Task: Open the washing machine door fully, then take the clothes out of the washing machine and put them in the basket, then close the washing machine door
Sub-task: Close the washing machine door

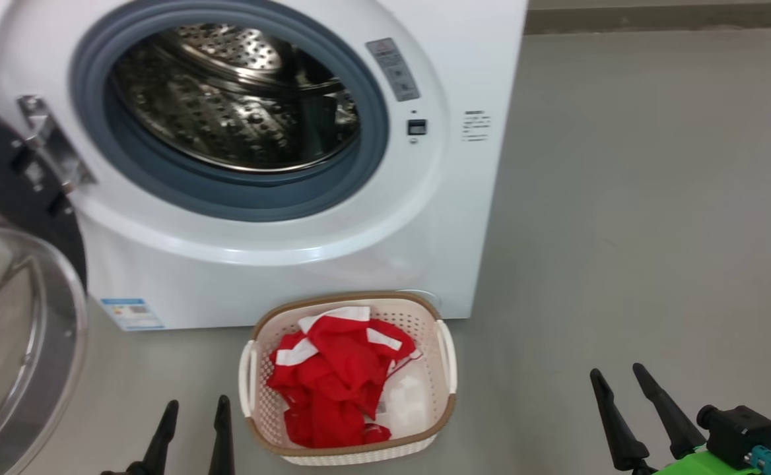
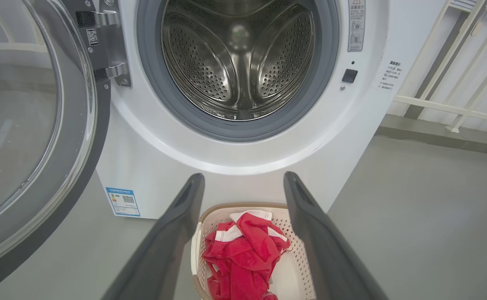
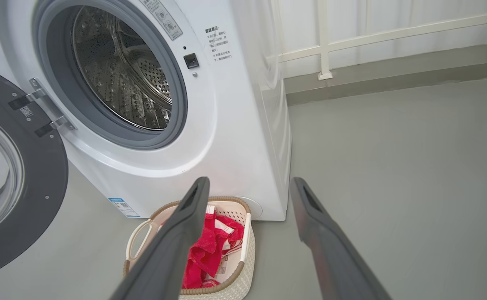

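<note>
The white washing machine [image 1: 306, 264] stands with its steel drum [image 1: 234, 99] bare of fabric. Its black-rimmed glass door [image 1: 9, 316] hangs swung wide open at the left [image 2: 31, 137] [image 3: 14, 175]. On the floor in front sits the cream basket [image 1: 448, 369] [image 2: 295, 246] [image 3: 247, 233] holding the red clothes [image 1: 336, 376] [image 2: 243, 254] [image 3: 204, 254] with white bands. My left gripper [image 1: 196, 412] [image 2: 243, 183] is open just left of the basket, nothing between its fingers. My right gripper [image 1: 618, 377] [image 3: 249, 185] is open well to the basket's right, holding nothing.
Grey floor [image 1: 656, 198] stretches to the right of the machine. A white railing [image 2: 456, 104] and a low kerb [image 3: 393, 79] run along the back wall. The open door takes up the room at the left.
</note>
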